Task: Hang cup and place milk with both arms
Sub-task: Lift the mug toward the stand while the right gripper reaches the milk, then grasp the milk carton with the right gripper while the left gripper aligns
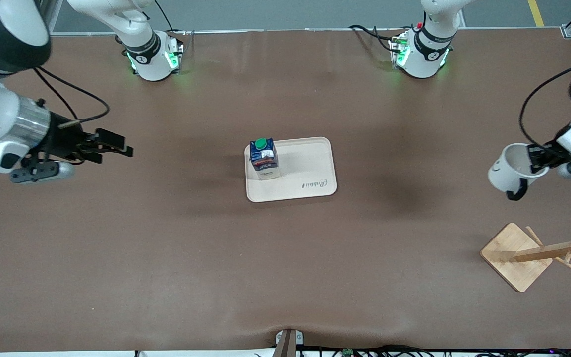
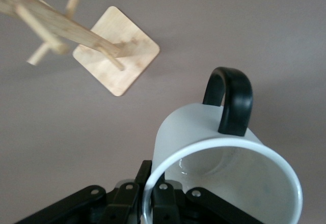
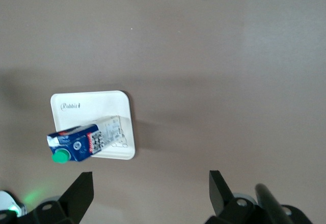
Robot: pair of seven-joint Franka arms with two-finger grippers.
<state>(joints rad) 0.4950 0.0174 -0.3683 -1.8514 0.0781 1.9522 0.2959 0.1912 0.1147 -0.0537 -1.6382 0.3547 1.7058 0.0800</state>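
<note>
The cup (image 1: 511,171) is up in the air at the right edge of the front view, over bare table at the left arm's end. The left gripper (image 1: 538,157) grips it by the rim, one finger inside and one outside. The cup lies tipped on its side. Its long axis runs across the picture, with the open mouth toward the gripper and the bottom toward the middle of the table. Its black handle (image 1: 515,191) hangs down. Only a bit of the drawn face shows on its side.

In the left wrist view the cup (image 2: 224,158) fills the lower right of the frame, and part of its rim is cut off by the bottom edge. The finger bases (image 2: 163,203) show plainly along the bottom.

The wooden rack (image 1: 538,253) stands in the lower right of the front view, nearer to the camera than the cup. Its post runs out of the picture.

The milk (image 1: 263,157) stands upright on the tray (image 1: 310,168) in the middle of the frame, at the tray's end toward the right arm. Its green cap points up.

The right gripper (image 1: 117,144) is moving at the left edge of the front view, over bare table, fingers spread apart and holding nothing. In the right wrist view only the finger tips (image 3: 81,188) show at the bottom.
</note>
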